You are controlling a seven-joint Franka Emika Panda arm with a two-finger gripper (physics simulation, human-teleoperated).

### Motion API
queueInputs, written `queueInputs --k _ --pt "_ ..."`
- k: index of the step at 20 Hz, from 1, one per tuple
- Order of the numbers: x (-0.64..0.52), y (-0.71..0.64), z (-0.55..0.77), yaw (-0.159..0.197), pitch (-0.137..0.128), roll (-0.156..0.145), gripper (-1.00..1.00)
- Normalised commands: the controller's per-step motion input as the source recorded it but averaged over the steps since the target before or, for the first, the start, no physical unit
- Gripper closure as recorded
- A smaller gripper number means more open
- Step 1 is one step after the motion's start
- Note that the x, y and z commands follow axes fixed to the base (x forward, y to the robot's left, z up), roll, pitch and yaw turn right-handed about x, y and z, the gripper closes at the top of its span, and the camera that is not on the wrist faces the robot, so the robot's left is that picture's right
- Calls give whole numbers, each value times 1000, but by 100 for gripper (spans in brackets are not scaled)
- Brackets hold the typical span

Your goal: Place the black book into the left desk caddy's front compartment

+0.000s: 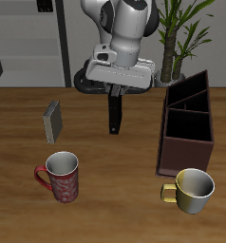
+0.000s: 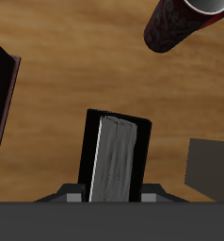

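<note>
The gripper is clamped on the book, holding it upright, clear of the table mid-surface. The lift looks done; carrying it to the caddy near the table's edge and lowering it into the front compartment remain.

black book (pale page edge), reddish-brown caddy, speckled red mug, yellow mug.

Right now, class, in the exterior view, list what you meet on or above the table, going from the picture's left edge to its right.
Small grey book → red patterned mug → black book held in the gripper → dark reddish-brown desk caddy → yellow mug.
</note>
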Motion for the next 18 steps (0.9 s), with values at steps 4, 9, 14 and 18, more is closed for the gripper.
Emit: queueInputs --k 4,9,14,18 --pt "-227 108 157 -8 -12 1 100" --pt "-144 185 76 -5 2 17 100" --pt "-138 261 52 -2 8 26 100" --pt "-76 162 79 -10 -5 22 100"
